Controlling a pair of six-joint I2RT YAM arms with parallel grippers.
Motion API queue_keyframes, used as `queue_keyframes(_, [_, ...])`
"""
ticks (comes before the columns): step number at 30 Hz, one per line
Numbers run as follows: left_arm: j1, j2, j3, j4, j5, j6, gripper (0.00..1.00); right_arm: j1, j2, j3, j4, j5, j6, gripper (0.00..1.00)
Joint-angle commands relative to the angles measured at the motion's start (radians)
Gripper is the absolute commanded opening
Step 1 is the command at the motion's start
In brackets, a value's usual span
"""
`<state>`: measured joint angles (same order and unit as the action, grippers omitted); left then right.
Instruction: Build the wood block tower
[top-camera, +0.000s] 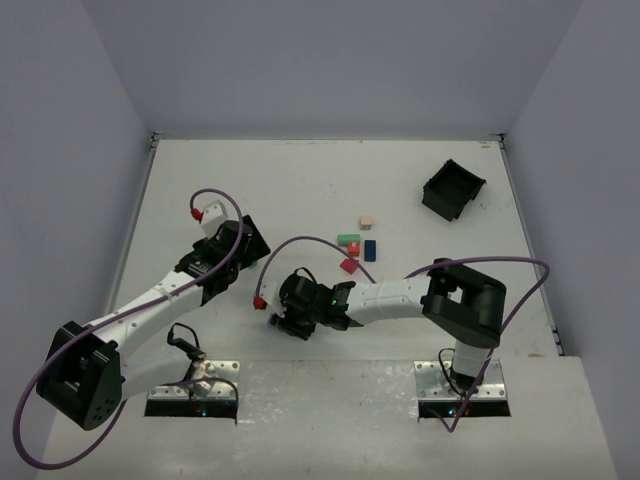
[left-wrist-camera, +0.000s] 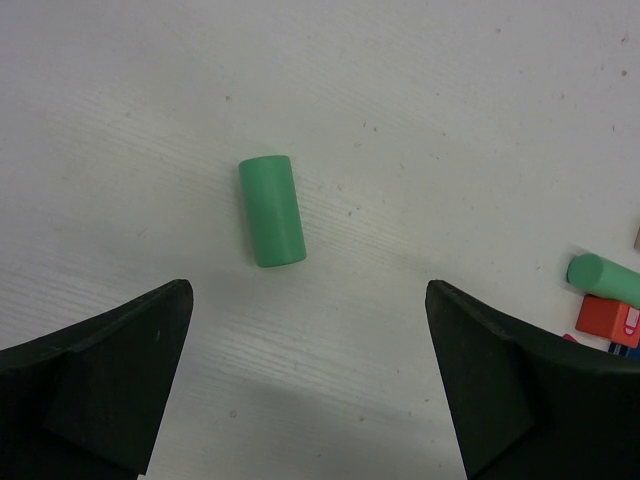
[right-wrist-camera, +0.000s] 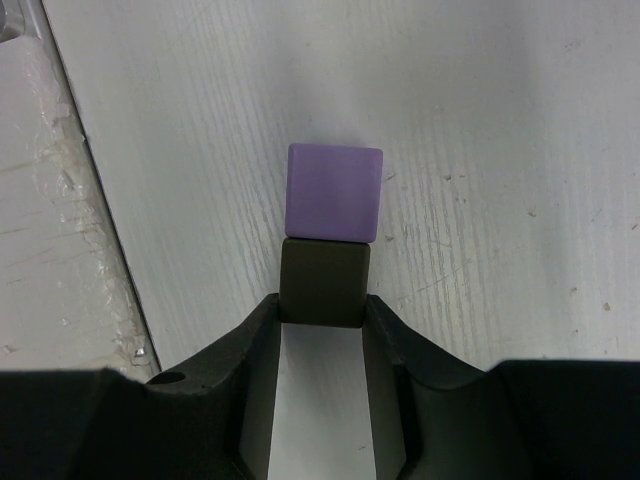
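Wood blocks (top-camera: 349, 265) mid-table; right end effector (right-wrist-camera: 322, 303) pinches dark block (right-wrist-camera: 334, 190); left end effector (left-wrist-camera: 308, 292) spread before green cylinder (left-wrist-camera: 271, 210); black bin (top-camera: 453, 189) apart.

R gripper (right-wrist-camera: 322, 308) clamps dark block (right-wrist-camera: 333, 190) btwn fingertips.

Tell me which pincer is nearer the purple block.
Right. The right pincer flanks a dark block right next to the purple block; the left pincer hangs apart, by a green cylinder.

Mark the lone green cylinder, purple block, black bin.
lone green cylinder (left-wrist-camera: 271, 210), left wrist view, middle of its side.
purple block (right-wrist-camera: 334, 190), right wrist view, lit face.
black bin (top-camera: 442, 207), top external view, outer wall.
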<state>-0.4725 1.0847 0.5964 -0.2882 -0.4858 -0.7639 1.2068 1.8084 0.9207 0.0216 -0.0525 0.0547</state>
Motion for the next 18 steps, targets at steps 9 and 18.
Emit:
queue_keyframes(9, [-0.009,-0.001,0.01,0.037,0.006,0.011,1.0,0.002,0.001,0.04,0.016,0.008,0.0,0.42])
queue_keyframes(18, [-0.009,0.0,0.009,0.04,0.01,0.012,1.0,0.002,-0.016,0.042,0.02,0.023,-0.006,0.66])
